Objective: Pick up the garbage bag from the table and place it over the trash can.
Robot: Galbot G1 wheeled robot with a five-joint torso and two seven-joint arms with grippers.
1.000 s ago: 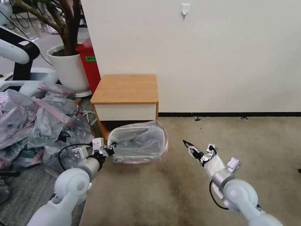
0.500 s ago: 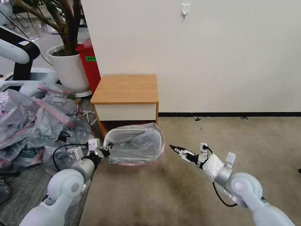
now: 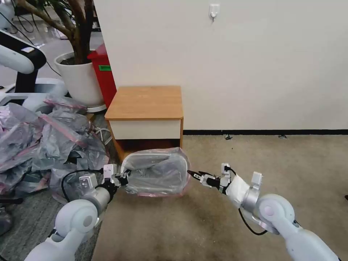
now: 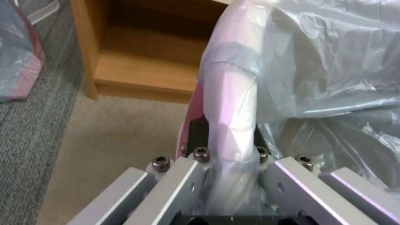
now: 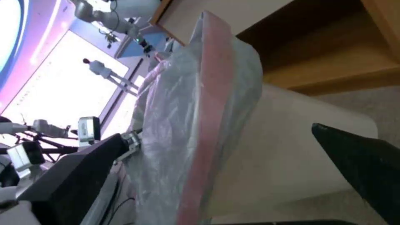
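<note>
At far left we see a heap of grey-pink bags (image 3: pixel 40 145) on the floor, with a white plant pot (image 3: pixel 78 78) and a red bin (image 3: pixel 105 78) behind it. Our left arm reaches forward and low from the lower left. Our left hand (image 3: pixel 121 178) sits at the left end of the trash can (image 5: pixel 287 156). In the left wrist view its fingers (image 4: pixel 200 156) are closed on the bag-covered rim of the trash can, one finger inside and one outside.

The garbage bag (image 3: pixel 157 170) is stretched over the mouth of the trash can, which stands on the carpet (image 3: pixel 253 159) directly in front of the bench (image 3: pixel 145 103). The plastic is thin, grey, translucent and crinkled. Its pink band runs around the rim and shows along the front and right edges. The can's cream wall is bare below the band in the right wrist view. We cannot tell what is inside the can.

Our right arm extends from the lower right, pointing left and nearly level. Our right hand (image 3: pixel 194 175) has its dark fingertips (image 5: pixel 367 162) just beside the right edge of the bag. The fingertips are wide apart and hold nothing.
</note>
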